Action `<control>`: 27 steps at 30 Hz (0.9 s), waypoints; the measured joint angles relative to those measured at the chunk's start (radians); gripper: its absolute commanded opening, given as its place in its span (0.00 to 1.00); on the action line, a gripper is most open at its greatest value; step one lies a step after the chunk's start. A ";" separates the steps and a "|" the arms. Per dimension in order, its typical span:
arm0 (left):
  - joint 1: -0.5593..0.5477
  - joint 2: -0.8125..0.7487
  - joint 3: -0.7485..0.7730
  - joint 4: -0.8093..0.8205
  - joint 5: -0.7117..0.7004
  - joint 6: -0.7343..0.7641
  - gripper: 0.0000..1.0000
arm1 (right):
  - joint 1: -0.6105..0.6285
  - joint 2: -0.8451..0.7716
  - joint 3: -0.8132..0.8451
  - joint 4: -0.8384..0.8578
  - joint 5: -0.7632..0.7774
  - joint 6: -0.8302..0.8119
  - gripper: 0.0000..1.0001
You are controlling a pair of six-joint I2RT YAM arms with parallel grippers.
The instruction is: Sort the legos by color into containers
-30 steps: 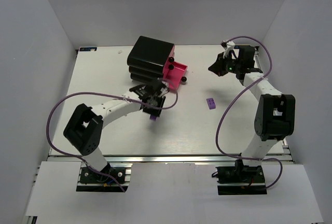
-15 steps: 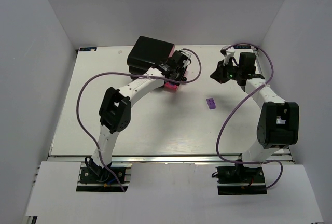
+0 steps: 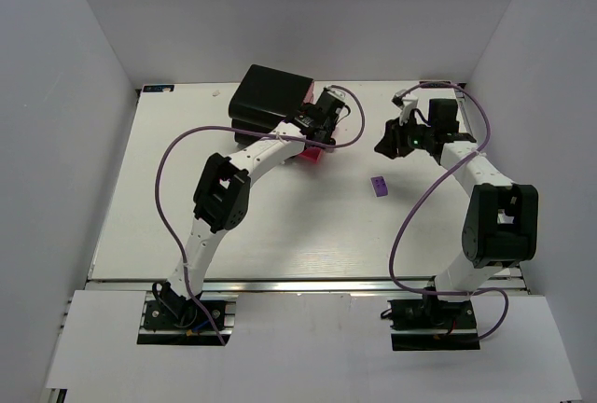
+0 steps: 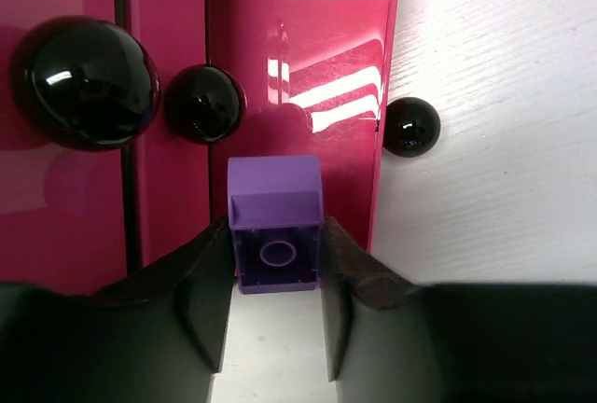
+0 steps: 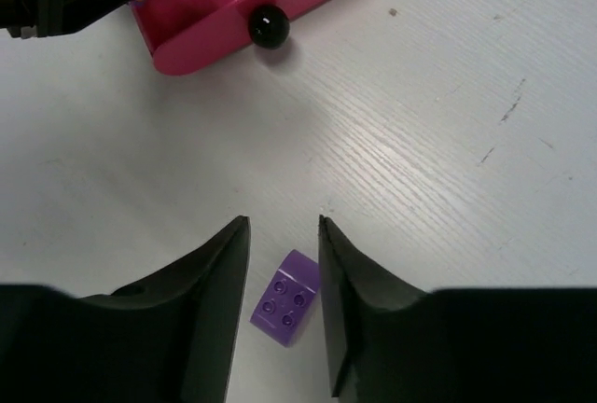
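My left gripper (image 4: 275,228) is shut on a purple lego (image 4: 275,221) and holds it over the pulled-out magenta drawer (image 4: 308,39). In the top view this gripper (image 3: 322,128) is at the front of the black cabinet (image 3: 269,93), over the open drawer (image 3: 312,151); its lego is hidden there. A second purple lego (image 3: 379,186) lies on the table. In the right wrist view that lego (image 5: 287,303) lies studs up below and between my fingers. My right gripper (image 5: 283,224) is open and empty above it, and in the top view it (image 3: 388,142) is right of the drawer.
The two upper drawers are shut, showing round black knobs (image 4: 84,81) (image 4: 203,103). The open drawer's knob (image 4: 411,126) sticks out over the white table (image 3: 187,216). White walls surround the table. No green or lime-yellow legos are in view.
My left arm has swung from the table's middle up to the cabinet, carrying the purple lego over the open drawer. My right gripper has shifted only slightly.
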 measured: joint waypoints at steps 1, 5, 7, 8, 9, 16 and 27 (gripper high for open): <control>0.001 0.000 0.000 0.003 -0.001 -0.001 0.65 | 0.000 0.000 0.000 -0.014 -0.007 -0.017 0.57; 0.003 0.000 0.000 0.012 0.003 -0.019 0.73 | 0.000 0.000 0.000 -0.078 -0.015 -0.064 0.62; 0.003 0.000 0.000 0.014 0.007 -0.024 0.73 | 0.002 0.001 0.005 -0.120 0.001 -0.077 0.63; 0.002 0.000 0.000 0.014 0.010 -0.026 0.74 | 0.005 0.004 0.011 -0.145 0.014 -0.080 0.63; 0.002 0.000 0.002 0.014 0.013 -0.029 0.74 | 0.009 0.009 0.021 -0.167 0.031 -0.082 0.62; 0.002 -0.096 -0.058 0.045 0.060 -0.073 0.68 | 0.074 0.068 0.081 -0.286 0.233 -0.059 0.61; 0.007 -0.883 -0.668 0.201 0.077 -0.260 0.71 | 0.206 0.162 0.080 -0.342 0.529 0.055 0.64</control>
